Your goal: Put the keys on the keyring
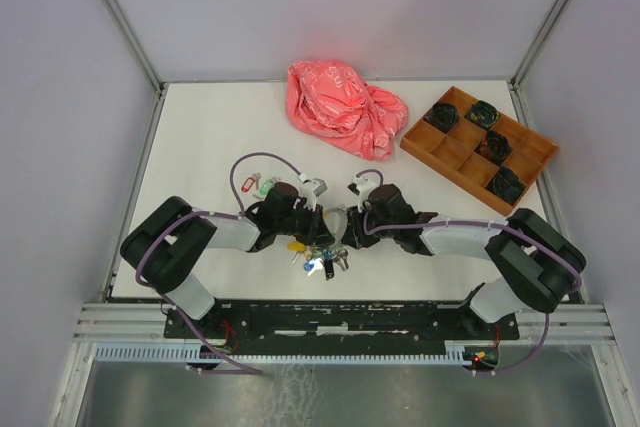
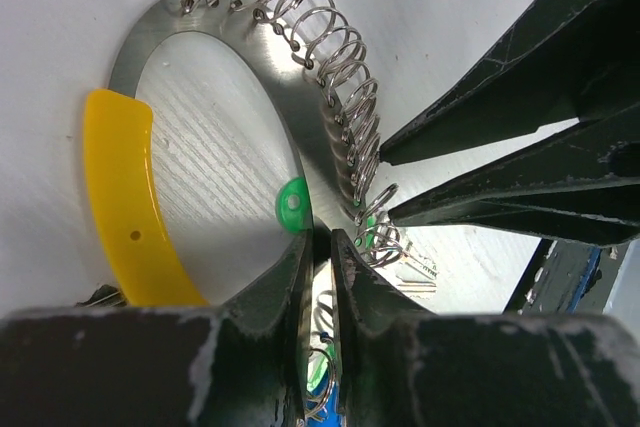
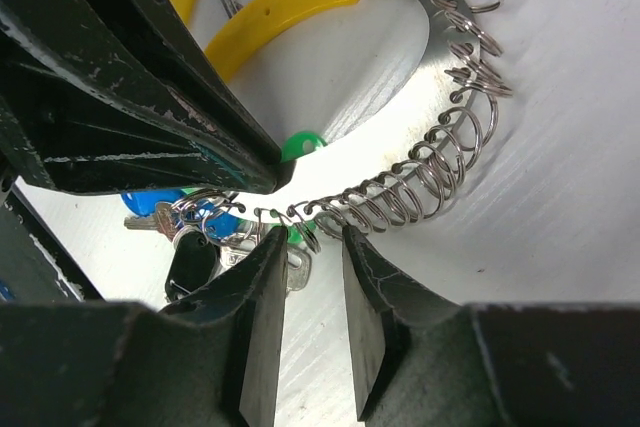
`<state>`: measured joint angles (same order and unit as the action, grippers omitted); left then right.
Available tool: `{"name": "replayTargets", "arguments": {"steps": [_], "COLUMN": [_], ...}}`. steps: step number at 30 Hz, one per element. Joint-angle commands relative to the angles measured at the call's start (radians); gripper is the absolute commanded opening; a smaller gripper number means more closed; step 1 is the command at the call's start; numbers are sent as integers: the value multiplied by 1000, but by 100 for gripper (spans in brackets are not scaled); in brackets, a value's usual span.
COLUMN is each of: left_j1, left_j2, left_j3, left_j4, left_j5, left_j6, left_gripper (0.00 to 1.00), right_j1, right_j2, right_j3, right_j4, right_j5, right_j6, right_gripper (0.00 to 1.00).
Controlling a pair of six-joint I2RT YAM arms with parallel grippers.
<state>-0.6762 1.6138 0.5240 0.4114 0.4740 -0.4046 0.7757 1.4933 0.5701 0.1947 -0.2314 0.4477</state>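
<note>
The keyring point(image 2: 290, 82) is a wide flat silver ring with a yellow section point(image 3: 290, 2) and a row of small wire loops along its edge. It is held by my left gripper only. My left gripper point(image 2: 322, 239) is shut on the ring's edge next to a green tag point(image 2: 292, 202). My right gripper point(image 3: 312, 237) is open, its fingertips at the looped edge of the ring. Keys with blue tags point(image 3: 205, 219) and a black fob hang below it, bunched on the table point(image 1: 318, 263).
Two keys with red and green tags point(image 1: 262, 185) lie on the table left of the grippers. A crumpled pink bag point(image 1: 345, 107) lies at the back. A wooden compartment tray point(image 1: 480, 147) with dark items stands at the back right.
</note>
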Motion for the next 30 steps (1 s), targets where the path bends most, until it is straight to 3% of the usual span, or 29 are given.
{"name": "replayTargets", "arguments": {"steps": [1,7,14,19,23,30], "left_j1": [-1,0,-1,0,19,82], "left_j2": [19,21,25,7,-58,-200], "left_j3": [-9,-9,-10,-29,-74,-138], "left_j4": [26,36,54,96,145,322], "left_j5": [9,14,14,21,13,61], "left_j6": [-34,-43,-54,-60,-37,1], "left_gripper": [19,19,18,18,15,28], "right_j1": [-5,-6,-6,-6,-6,-6], "right_j2": [25,49,40,31,-23,-131], "right_j3": [31,34,42,67,97,207], "right_j4": [54,87,82,23,-54,-282], "right_j5": [-21,-67,-94,-87,-94,-97], "right_j6": [-17,-12,-23,-79,-184,-380], "right_gripper": [36,31,17,1,1,1]}}
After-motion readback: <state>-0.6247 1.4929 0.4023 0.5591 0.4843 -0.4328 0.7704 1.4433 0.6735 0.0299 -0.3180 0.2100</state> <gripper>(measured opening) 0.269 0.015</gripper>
